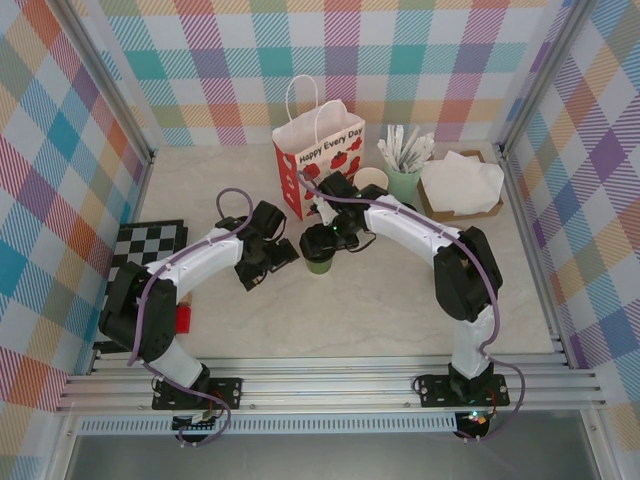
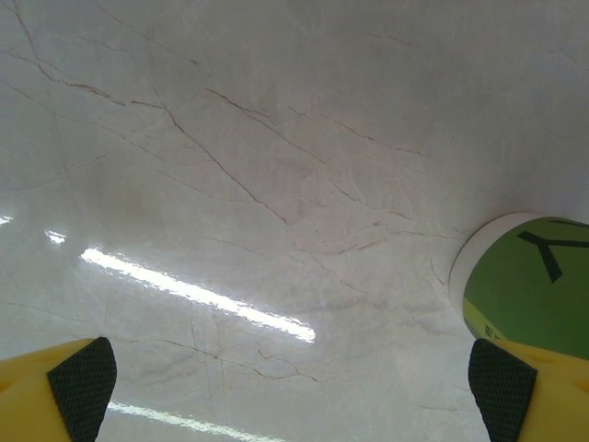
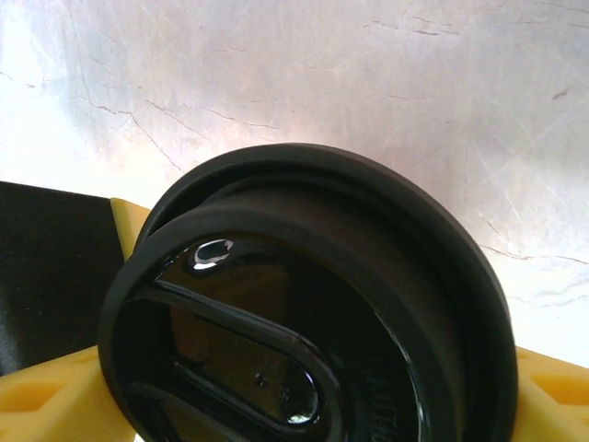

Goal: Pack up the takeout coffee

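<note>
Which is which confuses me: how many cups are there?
3: green lidded cup under the right gripper, mint cup of sticks, seemingly a cream cup beside it; the bag may hide more.

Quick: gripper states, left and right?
Left gripper: open, holding nothing.
Right gripper: jaws flank the lid of the takeout coffee; grip cannot be told.

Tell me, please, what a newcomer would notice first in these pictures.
First, the white paper bag with red strawberries, standing upright at the back of the table. Then the green cup with its black lid at the centre, just in front of the bag, with the right gripper over it, a yellow finger on each side of the lid.
</note>
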Controlling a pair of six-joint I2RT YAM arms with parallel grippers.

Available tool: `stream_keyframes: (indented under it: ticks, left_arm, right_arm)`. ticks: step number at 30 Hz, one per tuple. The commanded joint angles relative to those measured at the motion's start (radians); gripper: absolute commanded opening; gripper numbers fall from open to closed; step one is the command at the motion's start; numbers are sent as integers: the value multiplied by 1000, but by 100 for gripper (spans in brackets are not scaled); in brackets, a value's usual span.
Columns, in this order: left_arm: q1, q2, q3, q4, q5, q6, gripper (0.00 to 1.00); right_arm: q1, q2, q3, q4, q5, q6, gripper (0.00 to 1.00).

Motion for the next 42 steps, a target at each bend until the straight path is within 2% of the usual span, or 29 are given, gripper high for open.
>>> stream_keyframes:
  ticks: [1, 6, 13, 19, 24, 33, 42]
  left_arm:
    - [10, -20, 5, -41, -33, 20, 100]
    - [9, -25, 23, -60, -51, 28, 100]
    - [9, -20, 34, -43, -41, 34, 100]
    - [9, -58, 18, -15, -48, 38, 100]
    - [9, -99, 7, -12, -69, 42, 100]
    - [9, -139, -8, -5, -78, 47, 100]
    - [9, -141, 2, -16, -81, 62, 100]
  right_arm:
    - [-8, -45, -32, 0, 14, -1, 76]
    - [-63, -125, -121, 28, 27, 14, 75]
    - [-218, -216, -241, 54, 32, -8, 75]
    - [-347, -224, -266, 75, 83, -22, 75]
    - [-429, -174, -221, 96, 91, -4, 75]
    - [-484, -110, -161, 153, 46, 51, 75]
    - [-516, -112, -162, 169, 120, 139, 76]
